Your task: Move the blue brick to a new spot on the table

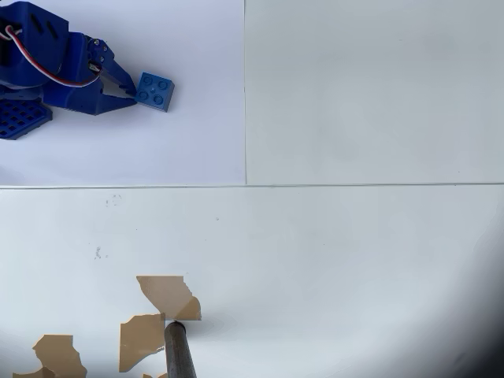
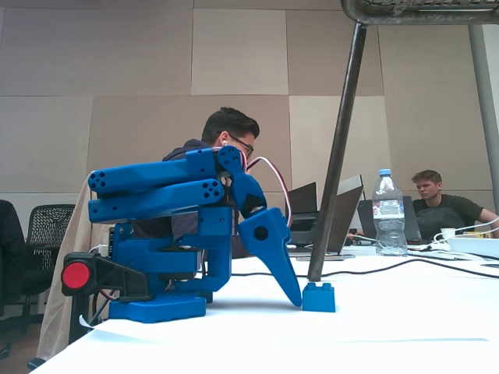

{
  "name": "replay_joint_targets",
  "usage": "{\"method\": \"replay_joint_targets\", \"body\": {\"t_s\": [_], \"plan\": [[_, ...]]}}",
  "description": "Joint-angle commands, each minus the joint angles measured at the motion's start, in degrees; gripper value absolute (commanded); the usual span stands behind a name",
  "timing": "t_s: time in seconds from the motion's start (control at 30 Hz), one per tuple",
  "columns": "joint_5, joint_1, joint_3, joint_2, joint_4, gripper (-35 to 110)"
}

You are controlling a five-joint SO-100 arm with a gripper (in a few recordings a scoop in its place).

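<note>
small square blue plastic brick (image 1: 155, 90) | at blue gripper (image 1: 126, 89) tips, touching | jaws narrowly parted, not clamping | on white table (image 1: 354, 260)

Table (image 1: 354, 252) lies open right of and below the blue brick (image 1: 155, 90). 1 dark rod (image 1: 179, 350) stands at the bottom edge; gripper (image 1: 130, 89) blocks the brick's left.

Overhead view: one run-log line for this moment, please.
small square blue plastic brick: on white table | blue gripper: tips at brick, grasp unclear
</note>
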Motion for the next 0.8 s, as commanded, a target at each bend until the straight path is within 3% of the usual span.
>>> {"method": "replay_joint_targets", "body": {"t_s": [0.0, 0.47, 0.77], "plan": [[0.4, -0.4, 1.8, 0.4, 0.1, 0], [-2.2, -4.8, 1.8, 0.4, 0.2, 0], [-7.6, -2.3, 1.1, 0.4, 0.4, 0]]}}
